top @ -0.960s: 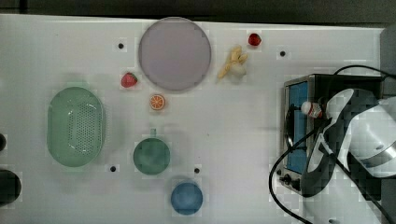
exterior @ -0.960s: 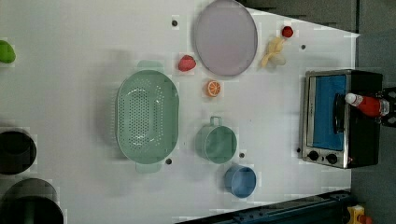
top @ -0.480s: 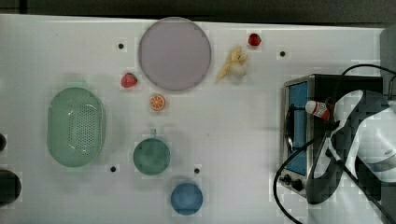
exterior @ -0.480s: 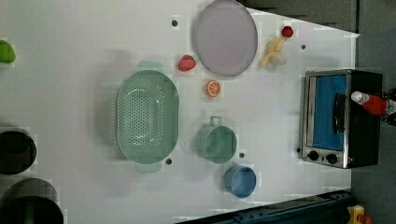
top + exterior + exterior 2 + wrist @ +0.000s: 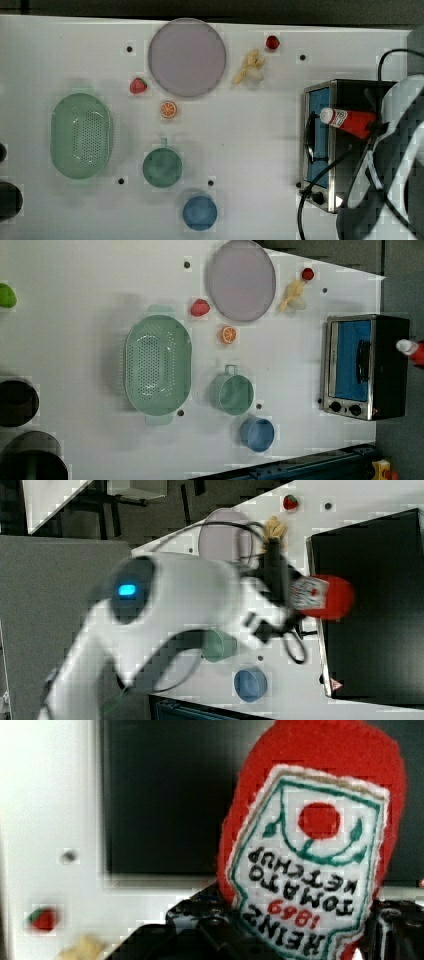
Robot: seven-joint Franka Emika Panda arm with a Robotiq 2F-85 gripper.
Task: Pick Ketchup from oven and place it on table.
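Ketchup (image 5: 350,121) sits clamped in the gripper (image 5: 376,127), held above the top of the oven (image 5: 345,90). Bottle long axis runs from the gripper toward the oven's front, white cap leading and projecting over the glass door. Beyond the cap lies the oven's front edge; past that, the table (image 5: 260,150) offers bare surface. Farther out stand a blue bowl (image 5: 200,212) and a green cup (image 5: 162,167), both well apart from the likely drop zone.
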